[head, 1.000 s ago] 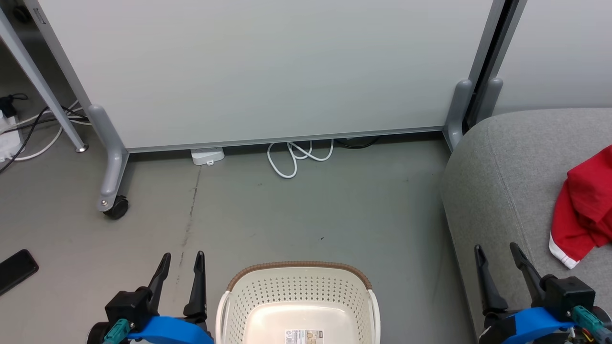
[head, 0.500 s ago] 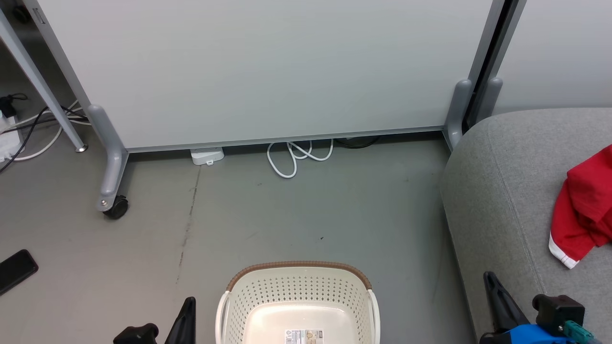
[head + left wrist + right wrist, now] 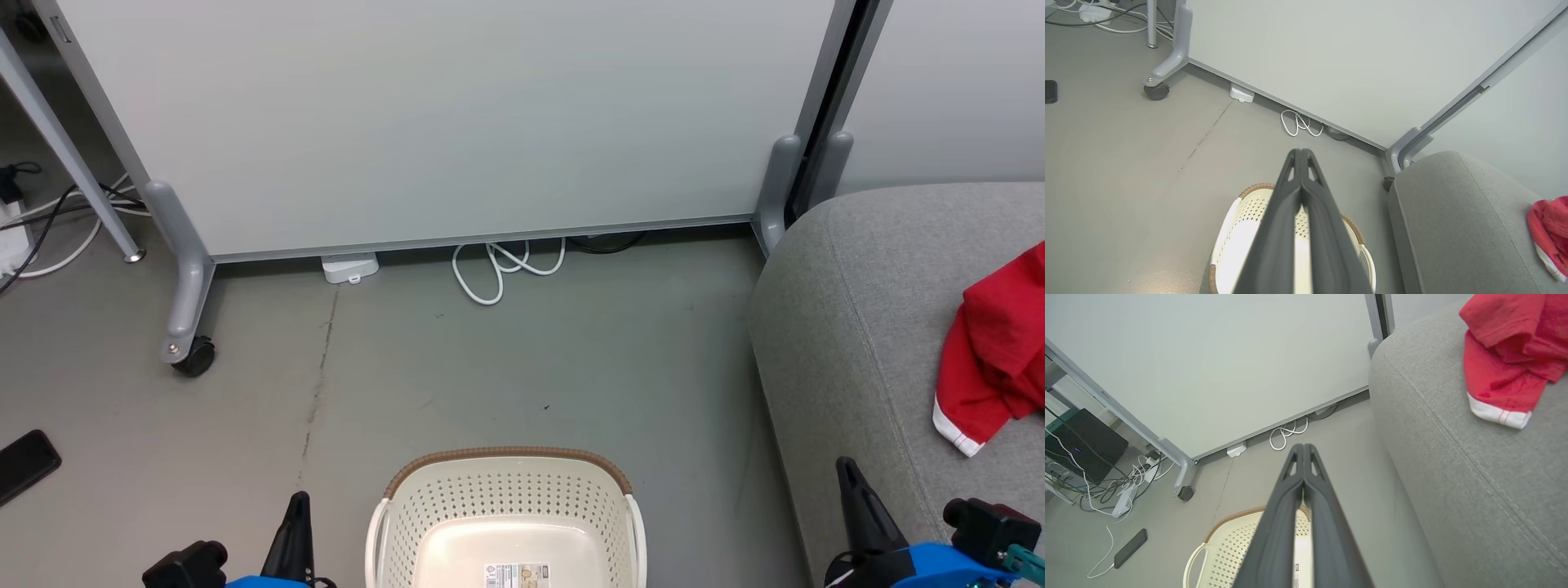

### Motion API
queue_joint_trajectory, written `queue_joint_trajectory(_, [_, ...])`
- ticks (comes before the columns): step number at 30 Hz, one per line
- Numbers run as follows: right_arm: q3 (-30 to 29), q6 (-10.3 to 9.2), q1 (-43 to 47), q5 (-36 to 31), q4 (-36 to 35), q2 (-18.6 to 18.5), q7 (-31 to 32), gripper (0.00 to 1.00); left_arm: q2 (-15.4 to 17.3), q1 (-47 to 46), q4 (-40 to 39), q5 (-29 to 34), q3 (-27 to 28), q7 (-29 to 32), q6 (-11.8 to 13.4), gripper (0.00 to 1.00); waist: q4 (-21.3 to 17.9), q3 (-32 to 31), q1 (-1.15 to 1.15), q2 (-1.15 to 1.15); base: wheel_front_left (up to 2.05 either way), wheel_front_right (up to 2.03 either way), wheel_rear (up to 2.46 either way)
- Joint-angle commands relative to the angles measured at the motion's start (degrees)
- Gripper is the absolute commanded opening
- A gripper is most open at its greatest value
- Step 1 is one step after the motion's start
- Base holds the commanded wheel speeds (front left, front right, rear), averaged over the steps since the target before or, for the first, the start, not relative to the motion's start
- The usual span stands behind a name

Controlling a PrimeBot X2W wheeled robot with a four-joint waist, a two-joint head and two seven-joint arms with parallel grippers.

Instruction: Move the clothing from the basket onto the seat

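The cream-white basket (image 3: 506, 490) stands on the floor at the bottom centre, with nothing in it but the label on its bottom. Red clothing (image 3: 992, 359) with a white-edged cuff lies on the grey seat (image 3: 849, 327) at the right. My left gripper (image 3: 299, 500) is shut and empty, low to the left of the basket. My right gripper (image 3: 846, 469) is shut and empty at the seat's front corner. In the left wrist view the gripper (image 3: 1300, 152) has its fingers pressed together above the basket (image 3: 1237, 212). In the right wrist view the shut gripper (image 3: 1303, 447) hangs above the basket (image 3: 1229, 539), and the clothing (image 3: 1506, 355) is on the seat (image 3: 1453, 465).
A white partition on castors (image 3: 193, 357) closes off the far side. A coiled white cable (image 3: 498, 265) and a small white box (image 3: 349, 267) lie at its foot. A dark phone (image 3: 24, 464) lies on the floor at the left. Bare grey floor (image 3: 522, 367) stretches between basket and partition.
Both grippers have gone from open to shut and have drawn back toward the bottom edge of the head view. The camera shifted slightly; basket, seat and clothing stay put.
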Motion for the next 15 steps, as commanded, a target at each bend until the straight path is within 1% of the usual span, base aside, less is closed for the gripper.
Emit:
queue_joint_trajectory(1, [-0.2, 0.00, -1.9, 2.8, -1.1, -0.2, 0.5, 0.00, 0.1, -2.0, -1.4, -2.3, 0.8, 0.5, 0.0, 0.00, 0.0, 0.0, 0.00, 0.00, 0.00, 0.00, 0.00])
queue_joint_trajectory(15, [-0.5, 0.01, -3.0, 15.7, -1.8, -0.3, 2.8, 0.00, -0.2, -3.1, -3.7, -13.4, 3.1, 3.7, 0.0, 0.00, -0.5, 0.0, 0.00, 0.00, 0.00, 0.00, 0.00])
